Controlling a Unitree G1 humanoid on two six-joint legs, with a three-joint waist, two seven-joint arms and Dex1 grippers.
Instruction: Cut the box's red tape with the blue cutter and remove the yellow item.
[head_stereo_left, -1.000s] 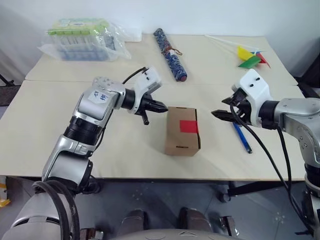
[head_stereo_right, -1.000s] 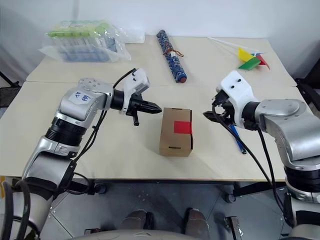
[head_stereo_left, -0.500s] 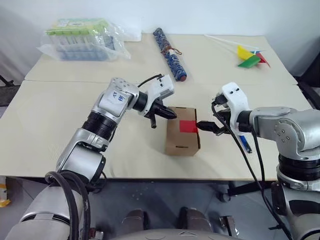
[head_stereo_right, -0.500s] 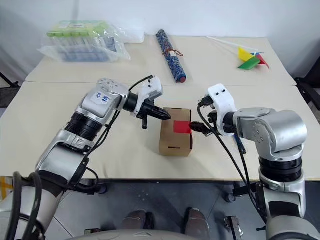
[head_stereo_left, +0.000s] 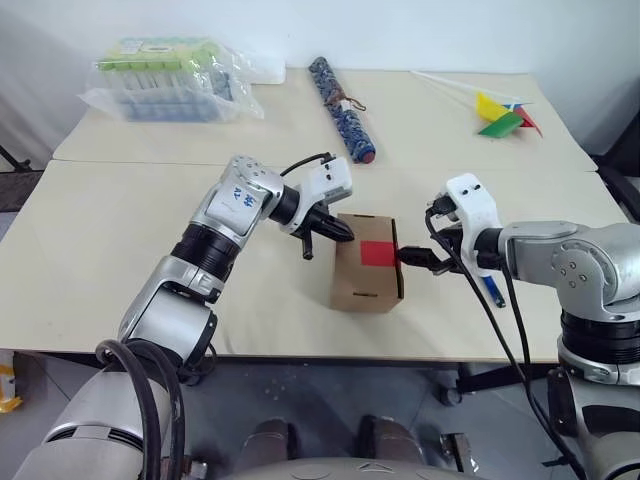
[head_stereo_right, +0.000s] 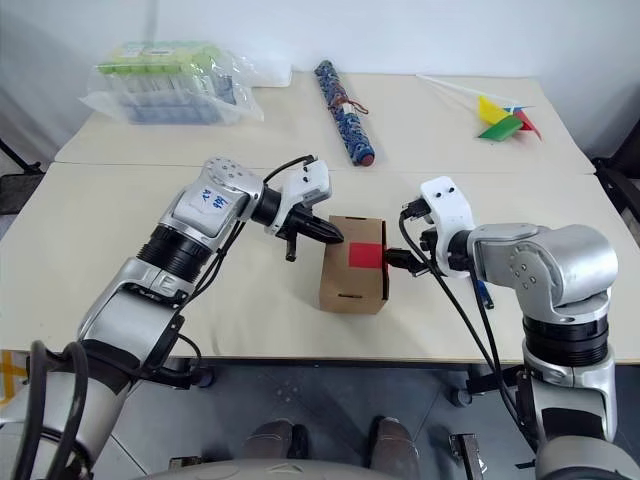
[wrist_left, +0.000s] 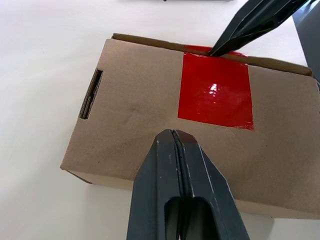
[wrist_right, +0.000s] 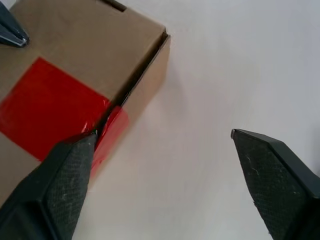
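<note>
The brown box (head_stereo_left: 362, 280) lies in the middle of the table with the red tape (head_stereo_left: 377, 252) on its top, folded over the right edge. My left gripper (head_stereo_left: 343, 231) is shut with nothing in it, its tip (wrist_left: 172, 136) just over the box's left top edge. On the box's right side my right gripper (wrist_right: 162, 134) is open. One of its fingers (wrist_right: 70, 160) rests at the taped edge, the other over bare table. The blue cutter (head_stereo_left: 493, 290) lies on the table behind my right wrist, partly covered. The yellow item is partly in view at the lower left.
A blue patterned roll (head_stereo_left: 341, 108) lies at the back centre, and a coloured pinwheel (head_stereo_left: 500, 112) at the back right. A plastic bag with a green pack (head_stereo_left: 165, 78) sits at the back left. The table's front edge (head_stereo_left: 300, 352) is close to the box.
Both grippers have closed in on the box, the left from the left, the right from the right and downward. The right gripper's fingers now stand wider apart.
</note>
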